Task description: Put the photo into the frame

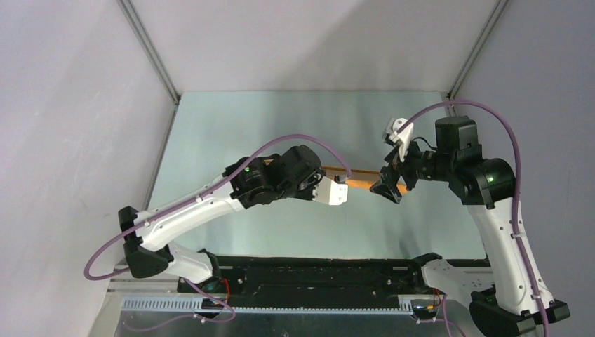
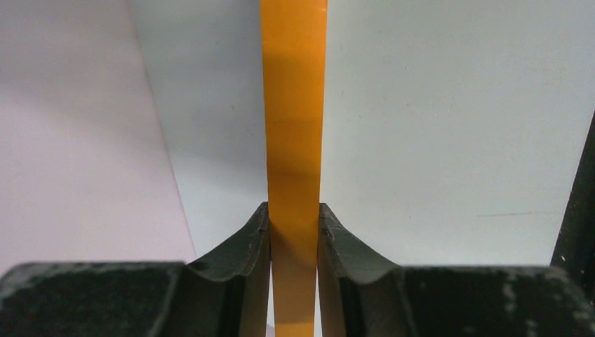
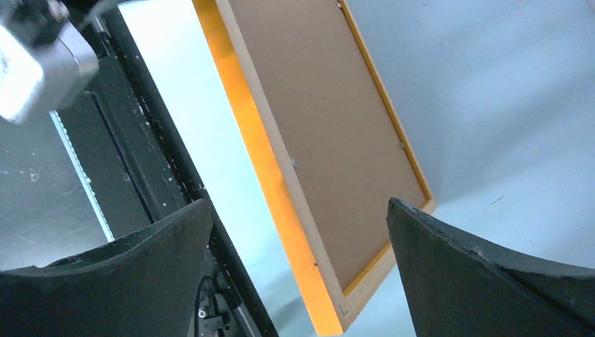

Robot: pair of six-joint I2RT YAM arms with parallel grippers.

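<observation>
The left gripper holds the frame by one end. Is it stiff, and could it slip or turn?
Probably stiff: the frame runs straight out of the left gripper, no sag. Likely light: thin wood with a brown board in its back. With the right gripper open, it might pivot in that narrow grip.

Top view, as I receive it: even, diffuse light from above, a soft grey diagonal shadow on the back wall [image 1: 316,42], the bench [image 1: 281,126] dull green-grey without glare, focus sharp throughout. Left wrist view: the frame [image 2: 293,105] edge is saturated orange with a darker band partway down, and the left claw [image 2: 293,210] is dark, grainy and soft near the lens. Right wrist view: the right claw [image 3: 298,203] is blurred and near black, the bench washed almost white at upper left, the frame's orange side glaring.
</observation>
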